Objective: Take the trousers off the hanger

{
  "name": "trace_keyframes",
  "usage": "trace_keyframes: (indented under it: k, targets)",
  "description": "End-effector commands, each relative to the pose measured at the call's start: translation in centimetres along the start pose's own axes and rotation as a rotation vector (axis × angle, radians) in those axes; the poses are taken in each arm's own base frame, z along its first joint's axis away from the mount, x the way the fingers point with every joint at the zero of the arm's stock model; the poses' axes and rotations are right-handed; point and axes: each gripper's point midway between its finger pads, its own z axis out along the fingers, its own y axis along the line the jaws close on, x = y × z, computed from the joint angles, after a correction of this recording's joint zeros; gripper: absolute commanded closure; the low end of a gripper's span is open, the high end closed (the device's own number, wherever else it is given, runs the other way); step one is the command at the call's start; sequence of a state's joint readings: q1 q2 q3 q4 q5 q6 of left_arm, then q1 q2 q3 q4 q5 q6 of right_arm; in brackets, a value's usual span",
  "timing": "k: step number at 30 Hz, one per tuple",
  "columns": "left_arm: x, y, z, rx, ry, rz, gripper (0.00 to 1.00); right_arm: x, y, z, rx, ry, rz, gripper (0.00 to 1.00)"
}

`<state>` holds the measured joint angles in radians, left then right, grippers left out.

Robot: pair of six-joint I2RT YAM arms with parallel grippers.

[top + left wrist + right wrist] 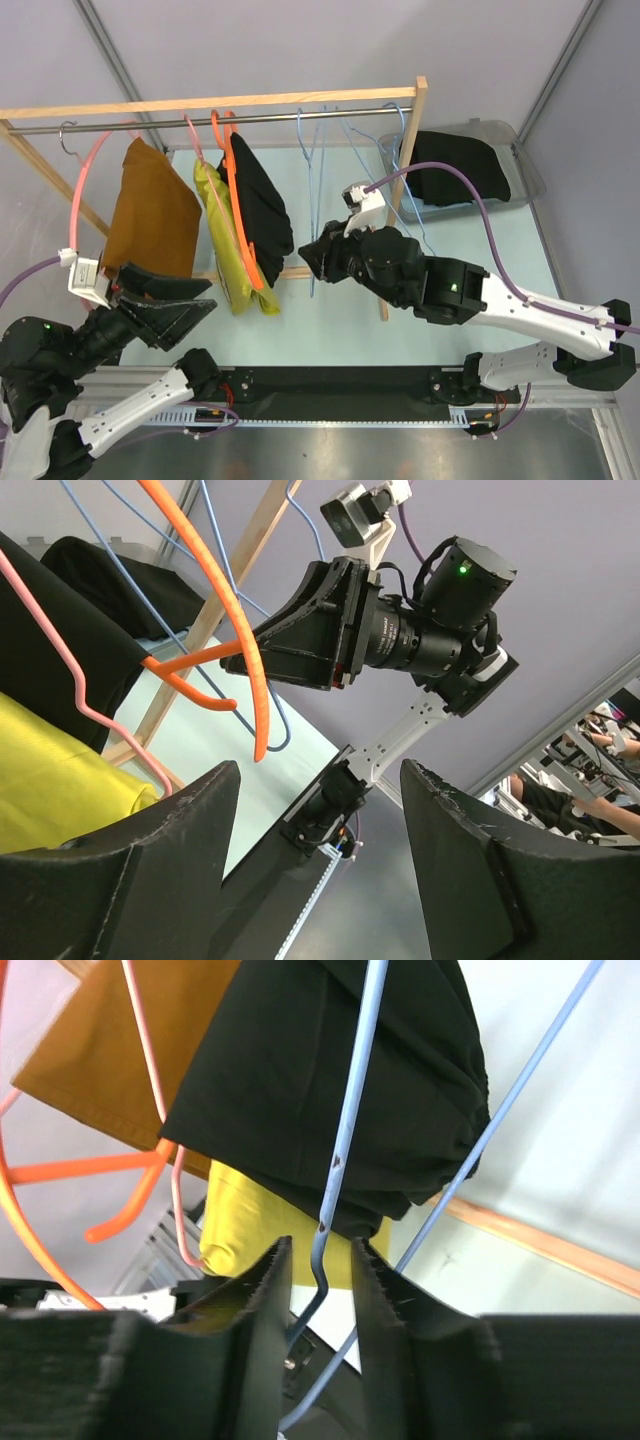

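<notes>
Right wrist, lower centre: shows right gripper (320, 1250) released, jaws narrowly parted around blue hanger (340, 1130) wire, not clamping; left wrist: shows left gripper (320, 775) wide apart, holding nothing

Got the left end effector (208, 297) gaping wide, aimed rightward from its low left corner. Got the right arm (530, 300) stretched across to centre, right end effector (320, 1260) cracked just a sliver.

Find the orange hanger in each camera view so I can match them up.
Top external: orange hanger left of centre, hanging from the rail.
Left wrist: upper left, curving down toward centre.
Right wrist: far left edge.
Shared landmark: yellow trousers.
</notes>
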<state>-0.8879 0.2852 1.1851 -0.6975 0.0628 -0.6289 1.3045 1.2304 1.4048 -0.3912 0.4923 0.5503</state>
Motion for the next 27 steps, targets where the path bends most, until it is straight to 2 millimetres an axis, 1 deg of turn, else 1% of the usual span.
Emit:
trace_keyframes:
  k: [1,2,3,5,6,7,8,9,10,12,13,14,18,20,22,23,25,26,27]
  targets:
    - [0.4,0.0,0.1,0.010,0.007,-0.010,0.29,-0.5,0.1,-1.0,0.003,-0.017,0.014,0.57]
    - [0.5,0.0,0.1,0.010,0.011,-0.011,0.29,-0.2,0.2,-1.1,0.003,-0.006,0.006,0.53]
    - [0.5,0.1,0.2,0.005,0.011,-0.012,0.29,-0.2,0.6,-1.4,-0.005,-0.002,0.004,0.46]
    - [0.8,0.3,0.3,0.000,0.017,-0.015,0.29,0.3,0.5,-1.6,0.013,0.014,-0.016,0.40]
    - [1.0,0.5,0.4,-0.005,0.023,-0.017,0.29,0.3,1.0,-2.0,0.006,0.018,-0.019,0.34]
    - [1.1,0.6,0.4,-0.006,0.022,-0.019,0.29,0.3,0.8,-2.3,0.020,0.012,-0.020,0.32]
    - [1.2,0.7,0.4,-0.010,0.021,-0.019,0.29,0.6,0.6,-2.5,0.033,0.022,-0.029,0.27]
    - [1.3,0.9,0.5,-0.014,0.025,-0.019,0.29,0.8,0.9,-2.9,0.026,0.025,-0.030,0.24]
    - [1.4,0.9,0.5,-0.016,0.024,-0.019,0.28,0.9,0.7,-3.1,0.035,0.023,-0.033,0.16]
    - [1.6,1.1,0.6,-0.021,0.030,-0.020,0.28,0.9,0.7,-3.9,0.034,0.021,-0.026,0.11]
    - [1.7,1.2,0.6,-0.024,0.033,-0.021,0.28,1.3,0.9,-4.1,0.033,0.026,-0.031,0.09]
    - [1.8,1.3,0.7,-0.026,0.034,-0.021,0.28,1.3,0.9,-4.4,0.031,0.027,-0.030,0.01]
    - [2.5,1.8,1.0,-0.039,0.051,-0.026,0.28,2.4,1.1,-5.2,0.029,0.049,-0.037,0.00]
    - [2.7,1.9,1.1,-0.042,0.057,-0.029,0.28,3.6,0.8,-5.4,0.046,0.058,-0.058,0.00]
    - [2.9,2.2,1.1,-0.049,0.059,-0.034,0.28,4.1,0.8,-5.5,0.046,0.055,-0.058,0.00]
    - [3.0,2.2,1.1,-0.050,0.060,-0.036,0.28,5.0,0.7,-5.6,0.044,0.065,-0.070,0.00]
    - [3.2,2.4,1.2,-0.053,0.063,-0.039,0.28,5.2,0.8,-5.9,0.035,0.050,-0.063,0.00]
    - [3.3,2.4,1.2,-0.053,0.065,-0.041,0.28,6.3,0.5,-5.9,0.039,0.061,-0.076,0.00]
    - [3.5,2.5,1.2,-0.056,0.069,-0.044,0.28,6.5,0.3,-6.2,0.034,0.057,-0.075,0.00]
